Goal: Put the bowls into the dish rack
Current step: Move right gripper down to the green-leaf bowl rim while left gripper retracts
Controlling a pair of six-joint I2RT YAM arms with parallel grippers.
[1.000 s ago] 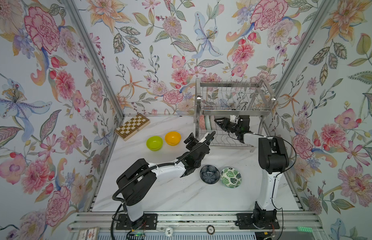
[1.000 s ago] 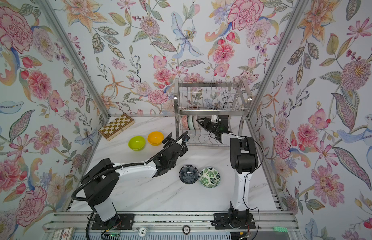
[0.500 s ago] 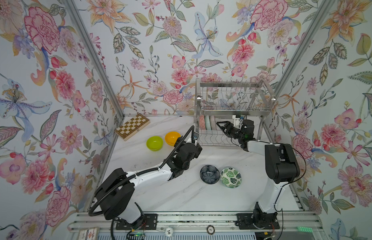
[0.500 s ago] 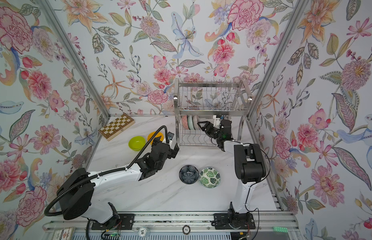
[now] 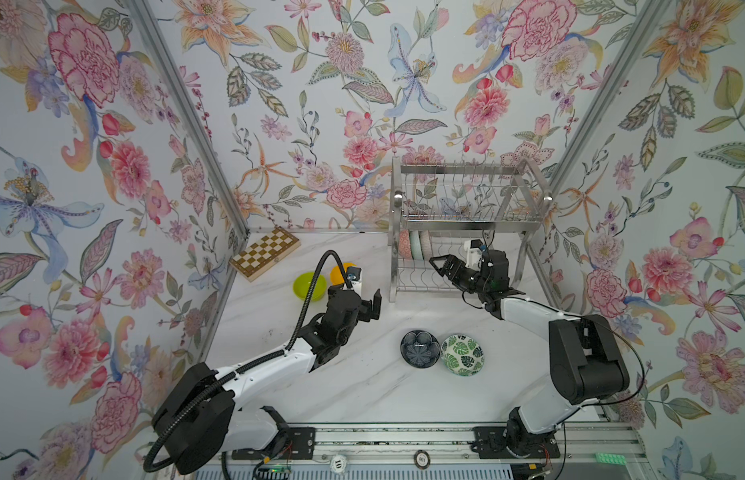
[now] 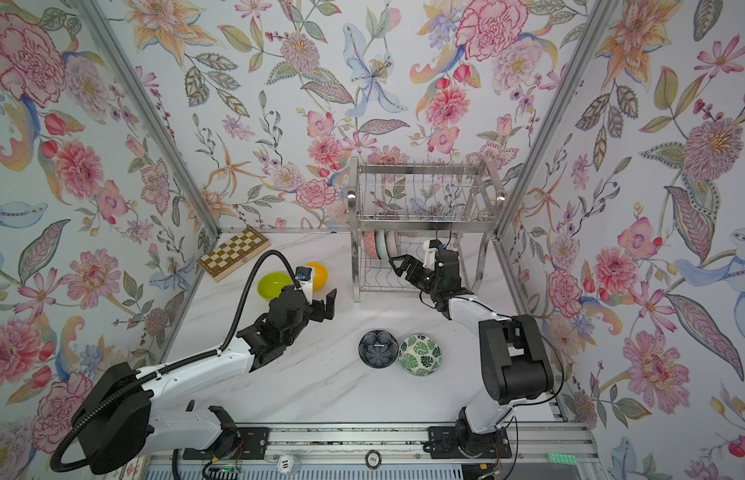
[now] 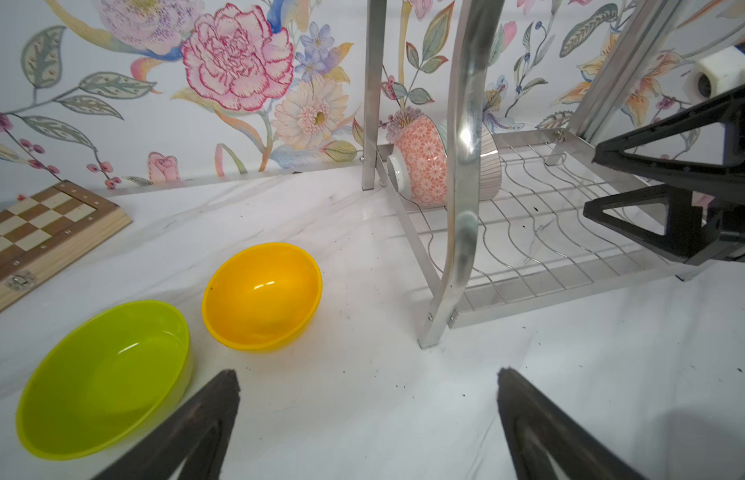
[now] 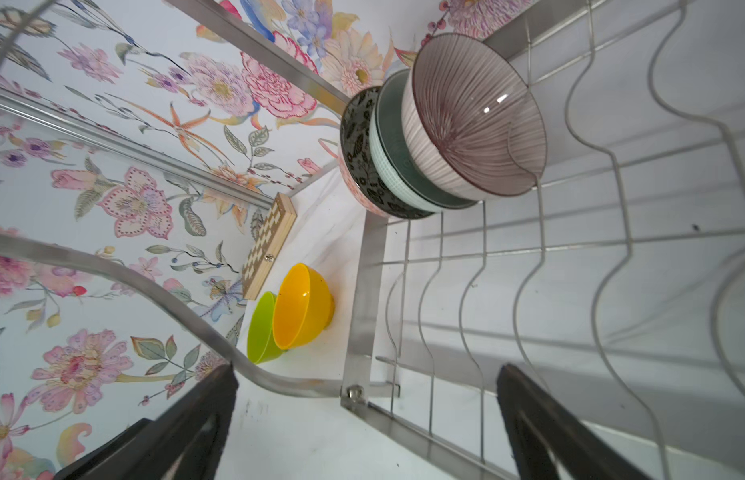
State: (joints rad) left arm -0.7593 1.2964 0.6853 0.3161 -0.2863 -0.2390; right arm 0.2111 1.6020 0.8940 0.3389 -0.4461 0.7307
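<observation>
- One shiny steel wire dish rack (image 5: 462, 227) with two shelves stands at the far right of the white marble table (image 5: 362, 395).
- There are seven small round bowls: three in the rack and four on the table.
- The three stand on edge in a row at the left end of the low shelf: one pink-striped bowl (image 8: 479, 120), one pale mint bowl (image 8: 387, 145) and one black-and-white patterned bowl (image 8: 354, 137).
- Two plain bowls sit side by side on the table, left of the rack: one lime green bowl (image 7: 104, 378) and one orange-yellow bowl (image 7: 262, 295).
- Two more sit right beside each other nearer the front: one dark navy flower bowl (image 5: 420, 348), and to its right one white bowl with green leaves (image 5: 462, 354).
- One wooden chessboard (image 5: 265, 252) lies at the far left.
- The left gripper (image 7: 367, 376) is wide open and holds nothing. It is over the table, between the orange-yellow bowl and the rack's leg.
- The right gripper (image 8: 366, 370) is wide open and holds nothing. It is inside the low shelf, near the three bowls, not touching them.
</observation>
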